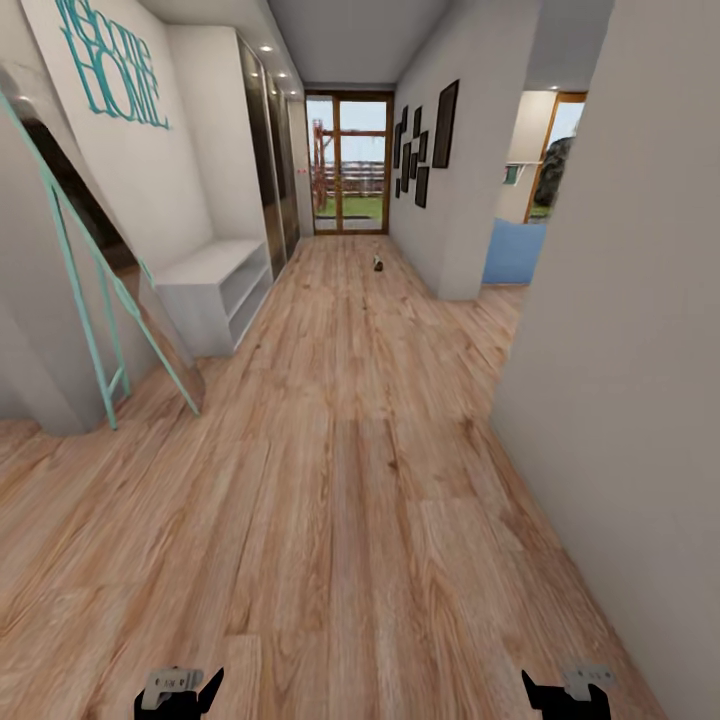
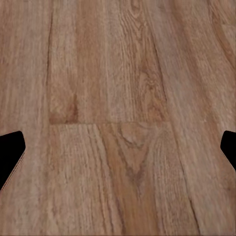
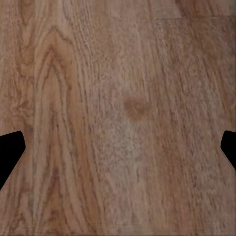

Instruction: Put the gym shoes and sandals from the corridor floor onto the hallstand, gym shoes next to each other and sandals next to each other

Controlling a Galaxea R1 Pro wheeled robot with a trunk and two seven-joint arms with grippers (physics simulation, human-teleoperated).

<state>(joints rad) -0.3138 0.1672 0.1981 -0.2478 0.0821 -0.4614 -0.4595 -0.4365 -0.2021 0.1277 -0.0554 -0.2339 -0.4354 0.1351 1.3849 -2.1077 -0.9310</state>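
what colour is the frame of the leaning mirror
Teal, or turquoise; the leaning mirror frame shows best in the head view, at its left.

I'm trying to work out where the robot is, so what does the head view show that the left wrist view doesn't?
Head view alone: the long corridor with the hallstand against the left wall, a leaning mirror nearer, a glass door at the far end, dark picture frames on the right wall, and a small dark object far down the floor, too small to identify. Left wrist view alone: close-up plank grain between the wide-apart fingertips of the left pincer. Both share the corridor floor and the left pincer, empty.
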